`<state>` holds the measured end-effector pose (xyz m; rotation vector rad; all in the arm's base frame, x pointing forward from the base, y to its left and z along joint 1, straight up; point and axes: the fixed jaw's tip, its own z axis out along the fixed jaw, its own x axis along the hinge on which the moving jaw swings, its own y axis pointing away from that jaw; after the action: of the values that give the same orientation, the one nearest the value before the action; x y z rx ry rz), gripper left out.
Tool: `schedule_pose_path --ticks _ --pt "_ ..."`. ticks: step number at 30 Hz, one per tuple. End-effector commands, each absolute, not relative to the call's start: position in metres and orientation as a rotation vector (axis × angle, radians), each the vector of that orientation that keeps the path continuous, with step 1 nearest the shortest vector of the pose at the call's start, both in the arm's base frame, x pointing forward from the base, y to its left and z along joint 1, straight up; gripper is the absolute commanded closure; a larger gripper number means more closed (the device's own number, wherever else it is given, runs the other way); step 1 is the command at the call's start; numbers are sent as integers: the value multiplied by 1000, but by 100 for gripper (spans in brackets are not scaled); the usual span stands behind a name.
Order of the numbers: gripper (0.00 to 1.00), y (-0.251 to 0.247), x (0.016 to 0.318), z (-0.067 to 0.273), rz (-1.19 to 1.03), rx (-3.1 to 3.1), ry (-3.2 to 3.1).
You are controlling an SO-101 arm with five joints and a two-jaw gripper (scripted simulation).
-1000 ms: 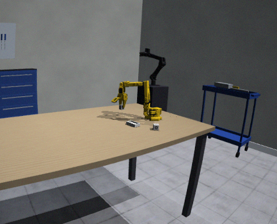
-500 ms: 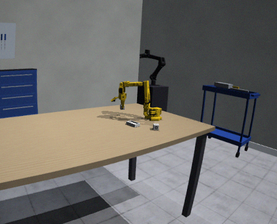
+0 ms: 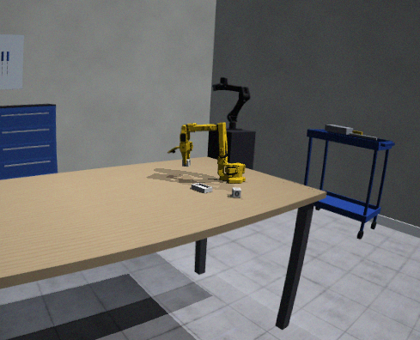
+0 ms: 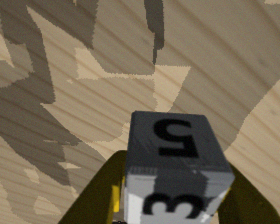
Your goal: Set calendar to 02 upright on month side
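I have the gripper [image 3: 186, 162] clamped on one cube [image 4: 177, 162], held above the table [image 3: 90, 215] left of the tray [image 3: 201, 187]; at the wrist its faces show a 5 and a 3, so I judge this the carrying step — the cube needs turning to a 0 or a 2, whichever it bears, before going in. The tray lies flat near the arm's base, apparently without cubes, though it is too small to be sure; just right of it the second cube [image 3: 236, 192] rests on the table, a 0 facing me. Next move, I think: lower the cube to the table left of the tray, to turn it — digit upright on the month side. Count: two cubes, one tray, one gripper.
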<state>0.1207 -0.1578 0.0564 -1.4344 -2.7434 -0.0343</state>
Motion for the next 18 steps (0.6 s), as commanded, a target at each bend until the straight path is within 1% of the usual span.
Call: schedule_pose_path --ticks 1,18 --pt "100 -166 124 70 18 -1637 -2712" --pt "100 -167 125 70 15 -1863 -2563"
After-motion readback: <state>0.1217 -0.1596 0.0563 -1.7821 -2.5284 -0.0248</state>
